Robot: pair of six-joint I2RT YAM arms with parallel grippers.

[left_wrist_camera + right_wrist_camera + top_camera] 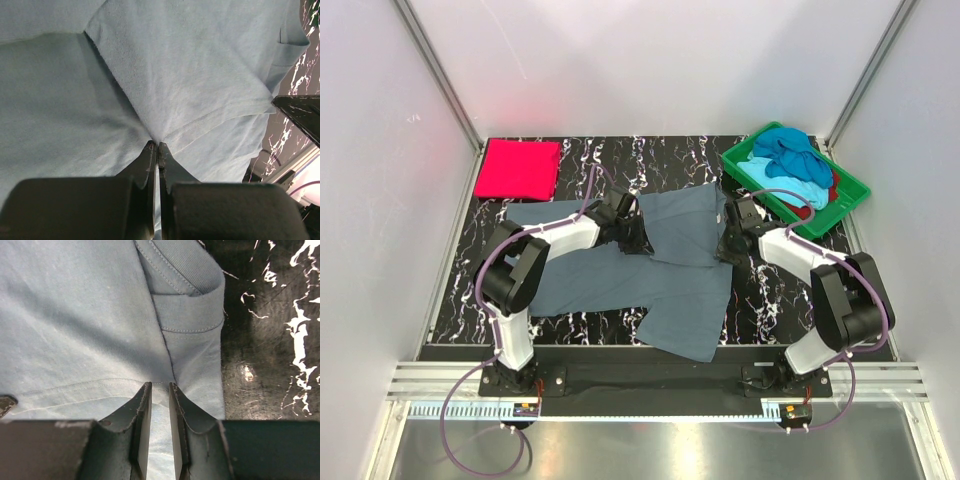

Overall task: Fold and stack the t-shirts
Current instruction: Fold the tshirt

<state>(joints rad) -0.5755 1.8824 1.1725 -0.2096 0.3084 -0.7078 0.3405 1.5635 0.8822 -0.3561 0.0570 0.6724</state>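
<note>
Grey shirt (690,290) is soft, light, floppy (slumps anywhere), so hems look best to grab. Left gripper (158,145) pinches a fold; right gripper (160,386) sits slightly parted.

You have a slate grey-blue shirt (670,290) on the black table (660,155), which is veined with white marbling. Far left is a bright red-pink shirt (517,168). Far right, the green tray (850,190) holds a turquoise shirt (792,188), a dark blue shirt (790,148) and a red shirt (833,187).
</note>
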